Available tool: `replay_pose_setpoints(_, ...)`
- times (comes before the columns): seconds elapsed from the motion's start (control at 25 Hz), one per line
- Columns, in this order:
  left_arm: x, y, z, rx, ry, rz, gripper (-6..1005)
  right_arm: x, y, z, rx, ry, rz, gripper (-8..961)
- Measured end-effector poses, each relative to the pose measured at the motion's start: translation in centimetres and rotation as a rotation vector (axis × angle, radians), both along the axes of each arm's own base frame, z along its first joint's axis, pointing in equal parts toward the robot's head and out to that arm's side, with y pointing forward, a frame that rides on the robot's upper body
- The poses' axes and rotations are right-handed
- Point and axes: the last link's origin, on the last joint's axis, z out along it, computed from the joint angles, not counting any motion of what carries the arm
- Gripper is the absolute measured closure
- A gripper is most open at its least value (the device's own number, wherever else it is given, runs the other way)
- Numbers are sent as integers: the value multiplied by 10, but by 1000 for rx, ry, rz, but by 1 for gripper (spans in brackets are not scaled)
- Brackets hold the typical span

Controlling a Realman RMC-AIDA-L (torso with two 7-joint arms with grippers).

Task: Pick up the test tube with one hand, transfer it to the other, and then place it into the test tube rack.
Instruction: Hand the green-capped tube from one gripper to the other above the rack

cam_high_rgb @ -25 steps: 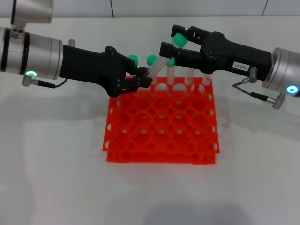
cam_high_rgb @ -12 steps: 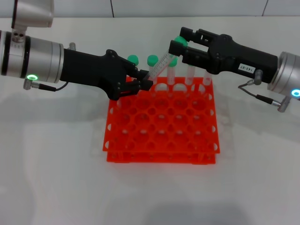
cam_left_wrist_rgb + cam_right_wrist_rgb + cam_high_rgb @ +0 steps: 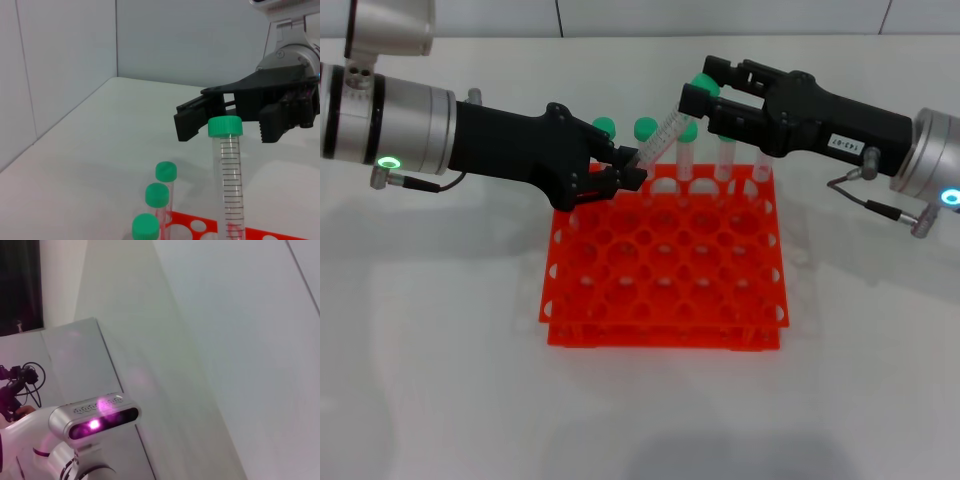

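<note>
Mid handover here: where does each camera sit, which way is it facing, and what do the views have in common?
Head: above, looking down at the rack; both arms show, left gripper holding the tube, right gripper open around its cap.
Left wrist: looks along the held tube toward the right gripper; none of its own fingers show.
Right wrist: points across at walls and the left arm's wrist camera; no tube.
Shared: head and left wrist both show tube and right gripper.

Bright, even overhead light is washing the white table [image 3: 440, 380] in the head view, casting only soft grey shadows around the test tube rack [image 3: 665, 280] and a faint dark patch along the near edge. In the left wrist view the green caps are staying crisp while the walls behind are fading into flat pale grey. A magenta glow is flaring on the camera head [image 3: 95, 420] in the right wrist view, tinting nearby surfaces pink.
</note>
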Motion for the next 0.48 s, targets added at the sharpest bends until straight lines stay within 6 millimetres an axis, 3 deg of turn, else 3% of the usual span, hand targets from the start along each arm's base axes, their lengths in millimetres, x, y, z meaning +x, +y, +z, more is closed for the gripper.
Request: replay_pose_setpoints(0.48, -1, 0, 2, 8, 1, -5, 667, -6, 3, -1, 3, -4, 20, 278)
